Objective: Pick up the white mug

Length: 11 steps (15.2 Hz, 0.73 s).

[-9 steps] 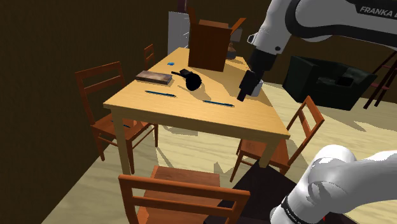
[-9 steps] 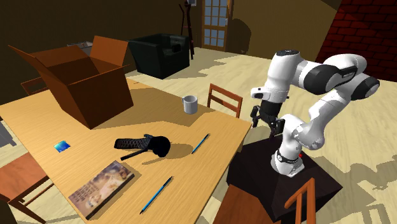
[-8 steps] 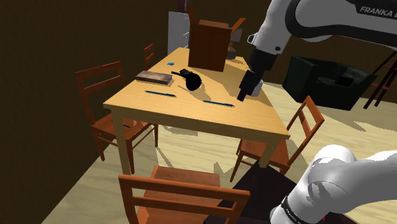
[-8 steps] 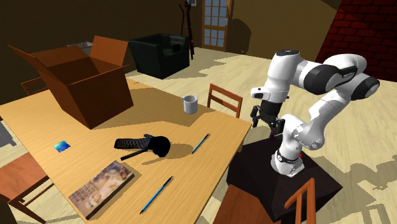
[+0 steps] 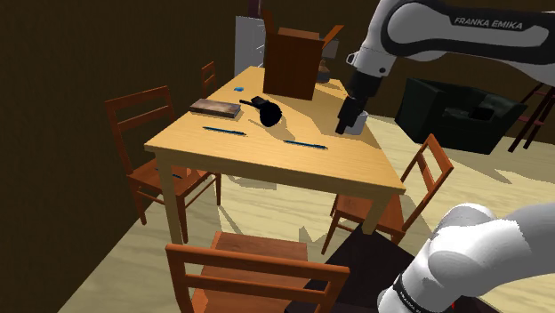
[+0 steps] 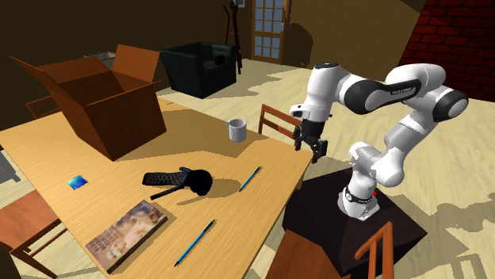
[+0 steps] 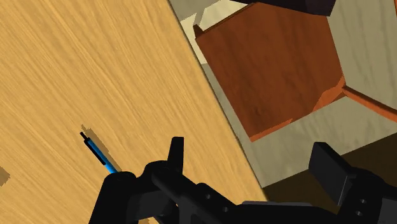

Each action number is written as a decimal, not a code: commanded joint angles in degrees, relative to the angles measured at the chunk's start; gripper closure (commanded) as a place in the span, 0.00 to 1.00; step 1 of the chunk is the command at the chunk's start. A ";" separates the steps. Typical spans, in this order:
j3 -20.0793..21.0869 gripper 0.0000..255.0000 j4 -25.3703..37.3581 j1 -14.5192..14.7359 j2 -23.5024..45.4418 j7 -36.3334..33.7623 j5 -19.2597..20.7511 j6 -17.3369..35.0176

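Observation:
The mug (image 6: 235, 129) is a pale grey cup with a handle, upright on the wooden table (image 6: 119, 170) near the edge closest to the arm. In the shoulder view the mug (image 5: 358, 125) is partly hidden behind the hand. My black gripper (image 6: 310, 148) hangs open beside that table edge, well to the mug's right in the second exterior view and clear of it. In the wrist view the gripper (image 7: 253, 162) has its fingers apart with nothing between them. It looks down on the table's edge, a chair seat (image 7: 267, 63) and a blue pen (image 7: 100, 152).
An open cardboard box (image 6: 103, 103) stands behind the mug. A black utensil (image 6: 182, 181), a book (image 6: 127, 231), two blue pens (image 6: 250, 178) and a small blue card (image 6: 77, 182) lie on the table. Wooden chairs (image 5: 160, 142) ring it. A dark armchair (image 6: 198, 67) sits beyond.
The arm has swung toward the table. The gripper has moved left in the second exterior view, from above the stand to the table's edge, and is still open.

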<state>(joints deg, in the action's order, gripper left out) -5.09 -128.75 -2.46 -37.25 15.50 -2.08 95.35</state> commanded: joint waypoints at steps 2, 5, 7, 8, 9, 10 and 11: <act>-3.01 0.00 1.92 -1.03 3.78 3.59 1.77 1.26; -5.90 0.00 4.42 -1.92 7.87 7.01 3.10 2.37; -7.78 0.00 6.40 -2.45 10.80 9.29 3.75 3.04; -8.71 0.00 7.48 -2.72 12.33 10.45 3.99 3.35; -9.63 0.00 8.62 -2.96 13.90 11.60 4.17 3.65; -10.55 0.00 9.82 -3.21 15.51 12.76 4.30 3.92; -11.45 0.00 11.09 -3.45 17.16 13.93 4.37 4.16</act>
<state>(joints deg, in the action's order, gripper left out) -15.58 -118.67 -5.61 -21.56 28.15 2.08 99.19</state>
